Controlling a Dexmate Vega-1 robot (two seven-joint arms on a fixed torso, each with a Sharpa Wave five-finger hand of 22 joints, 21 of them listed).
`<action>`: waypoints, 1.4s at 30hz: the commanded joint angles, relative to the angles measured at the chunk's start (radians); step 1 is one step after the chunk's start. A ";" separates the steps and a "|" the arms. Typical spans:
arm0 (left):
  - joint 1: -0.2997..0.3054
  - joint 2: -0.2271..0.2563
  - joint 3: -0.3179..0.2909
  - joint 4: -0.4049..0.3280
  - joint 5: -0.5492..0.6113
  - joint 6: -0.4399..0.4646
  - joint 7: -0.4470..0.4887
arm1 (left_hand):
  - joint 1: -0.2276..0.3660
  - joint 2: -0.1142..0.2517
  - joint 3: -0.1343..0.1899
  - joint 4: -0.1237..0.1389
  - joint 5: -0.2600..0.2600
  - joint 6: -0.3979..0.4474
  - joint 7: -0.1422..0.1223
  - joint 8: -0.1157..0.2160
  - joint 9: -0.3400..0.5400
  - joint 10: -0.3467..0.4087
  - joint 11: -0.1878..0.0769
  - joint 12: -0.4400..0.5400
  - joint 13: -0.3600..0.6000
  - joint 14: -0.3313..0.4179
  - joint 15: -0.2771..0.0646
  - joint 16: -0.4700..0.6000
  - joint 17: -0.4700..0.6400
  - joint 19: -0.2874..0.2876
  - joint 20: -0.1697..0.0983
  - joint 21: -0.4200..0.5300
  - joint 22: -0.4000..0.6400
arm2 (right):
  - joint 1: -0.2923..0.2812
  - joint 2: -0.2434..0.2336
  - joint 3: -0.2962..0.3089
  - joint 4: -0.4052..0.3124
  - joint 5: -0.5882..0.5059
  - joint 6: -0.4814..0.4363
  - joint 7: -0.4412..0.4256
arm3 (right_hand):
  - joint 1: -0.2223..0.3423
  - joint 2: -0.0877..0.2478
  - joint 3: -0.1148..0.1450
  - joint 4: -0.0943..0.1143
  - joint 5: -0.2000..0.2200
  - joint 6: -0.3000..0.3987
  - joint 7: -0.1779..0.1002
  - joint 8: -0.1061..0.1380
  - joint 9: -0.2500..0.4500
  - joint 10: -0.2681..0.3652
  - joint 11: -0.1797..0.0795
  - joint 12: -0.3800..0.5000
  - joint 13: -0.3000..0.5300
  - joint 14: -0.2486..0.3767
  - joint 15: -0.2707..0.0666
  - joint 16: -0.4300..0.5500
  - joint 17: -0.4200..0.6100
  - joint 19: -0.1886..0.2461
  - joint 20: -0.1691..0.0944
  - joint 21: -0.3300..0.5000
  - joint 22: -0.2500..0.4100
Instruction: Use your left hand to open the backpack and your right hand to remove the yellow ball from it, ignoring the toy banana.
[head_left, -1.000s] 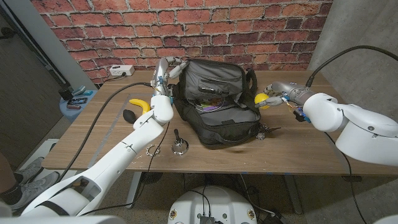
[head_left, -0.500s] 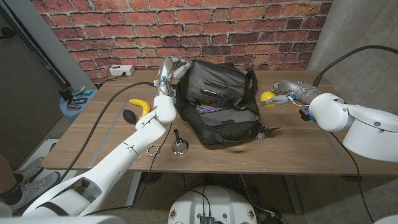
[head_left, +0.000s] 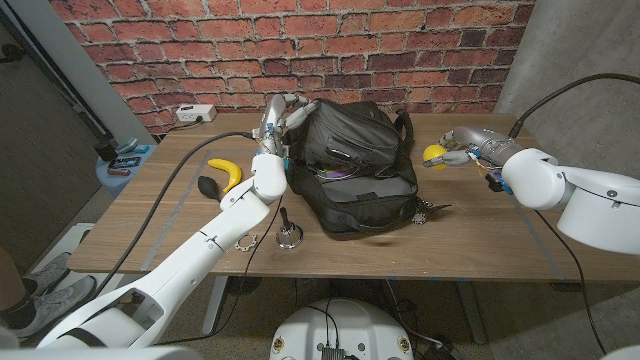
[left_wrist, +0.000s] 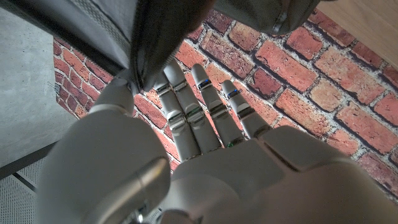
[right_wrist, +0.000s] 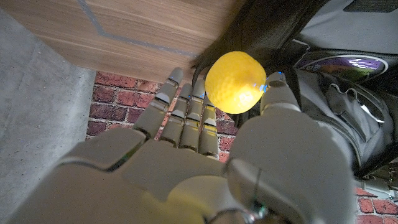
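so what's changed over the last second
The right hand, holding the small yellow ball, has carried it away from the black fabric backpack's opening, out toward the robot's right and a little farther back over the wooden table. The left hand still grips the backpack's top edge; the bag has settled slightly. The yellow toy banana has not moved.

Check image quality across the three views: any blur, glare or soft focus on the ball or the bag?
Head view: evenly lit, sharp; ball small but clear. Right wrist view: ball crisp, right hand slightly soft. Left wrist view: left hand looms large, backpack fabric dark, little detail.
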 joint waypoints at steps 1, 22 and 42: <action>0.007 0.025 -0.001 -0.043 -0.055 0.001 -0.096 | 0.127 0.119 0.000 0.001 0.005 0.004 -0.003 -0.007 0.004 -0.002 0.002 -0.007 0.005 -0.008 0.003 -0.008 0.006 -0.008 0.001 0.007 0.002 | 0.036 0.005 -0.039 0.027 0.005 0.026 -0.010 | 0.010 0.001 -0.002 0.001 -0.001 0.010 0.002 -0.001 0.004 0.006 0.005 0.007 0.004 0.009 -0.009 0.009 0.006 0.006 0.001 0.005 0.005; -0.028 0.132 -0.022 -0.092 -0.254 0.048 -0.373 | 0.076 0.108 -0.037 0.023 -0.008 -0.102 0.018 -0.053 0.009 -0.109 0.037 -0.077 -0.003 -0.117 0.056 -0.045 0.012 -0.072 0.024 -0.017 0.002 | 0.096 0.020 -0.102 0.049 -0.009 0.041 0.006 | 0.012 0.001 -0.006 0.002 -0.002 0.011 0.004 -0.003 0.004 0.003 0.004 0.010 0.010 0.008 -0.008 0.011 0.013 0.005 0.002 0.004 0.005; -0.076 0.232 -0.015 -0.111 -0.399 0.030 -0.601 | -0.015 0.105 -0.099 0.042 -0.045 -0.329 0.073 -0.133 0.042 -0.335 0.104 -0.177 0.008 -0.298 0.139 -0.107 0.023 -0.193 0.052 -0.066 0.005 | 0.156 0.058 -0.157 0.074 -0.039 0.030 0.026 | 0.015 0.001 -0.010 0.002 -0.002 0.011 0.003 -0.006 0.005 0.001 0.004 0.013 0.015 0.008 -0.008 0.013 0.020 0.005 0.001 0.003 0.005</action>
